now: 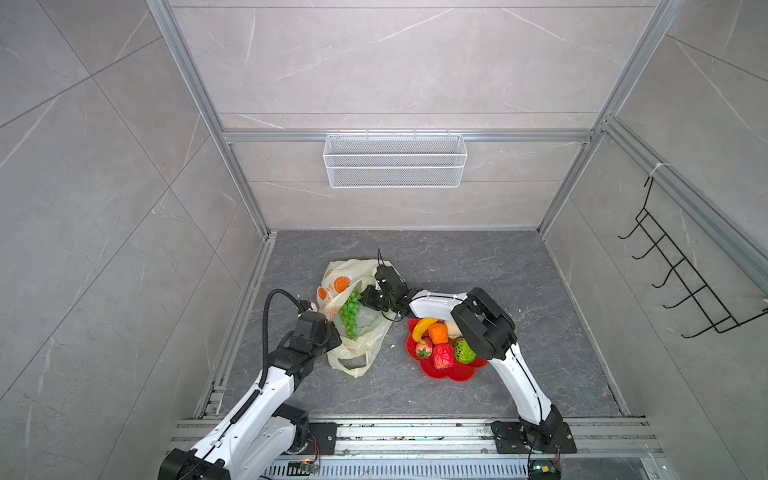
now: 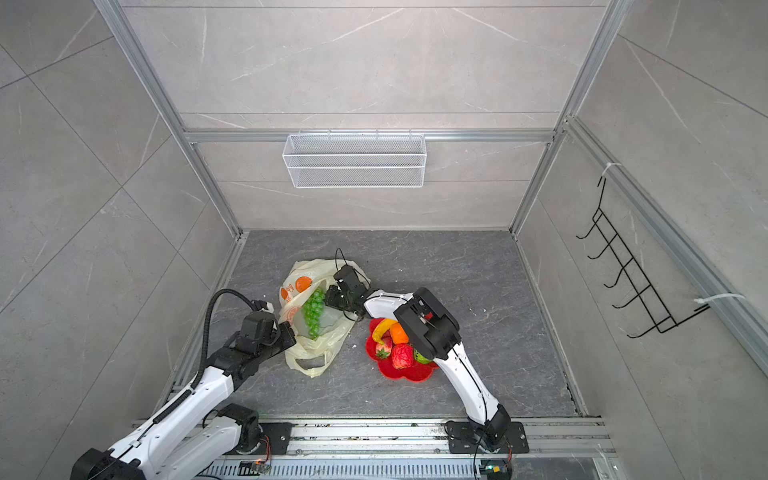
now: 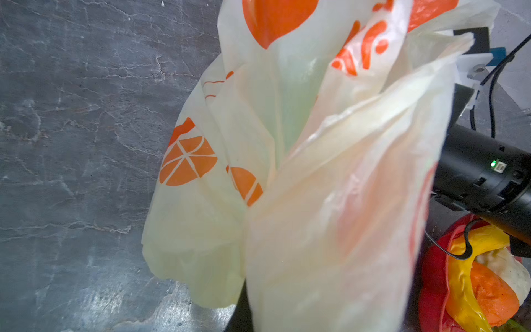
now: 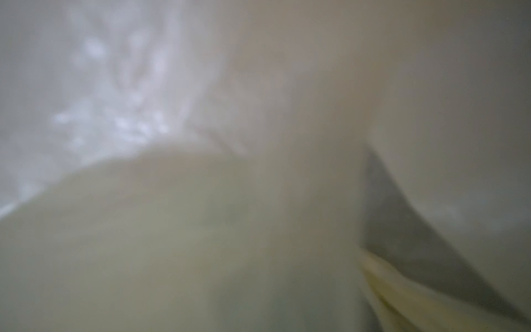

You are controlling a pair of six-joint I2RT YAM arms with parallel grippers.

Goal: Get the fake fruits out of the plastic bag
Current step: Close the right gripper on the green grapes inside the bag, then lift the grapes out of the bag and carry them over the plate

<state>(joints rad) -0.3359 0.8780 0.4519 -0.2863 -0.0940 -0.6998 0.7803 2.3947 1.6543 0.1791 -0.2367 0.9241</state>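
Grey tabletop [image 1: 457,266]; grapes [image 1: 350,316] (top views only) in bag [image 1: 357,353].

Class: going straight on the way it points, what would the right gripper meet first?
Probably the plastic bag film that fills its wrist view; the right gripper points at the green grapes just beyond, but depth is unclear.

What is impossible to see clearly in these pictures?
- Right gripper: in both top views its own body and the plastic bag hide whether it holds the green grapes.
- Right wrist view: only blurred pale film.
- Left gripper: its own wrist covers it in both top views, bag film in the left wrist view.
- Cream fruit: mostly behind the right arm.
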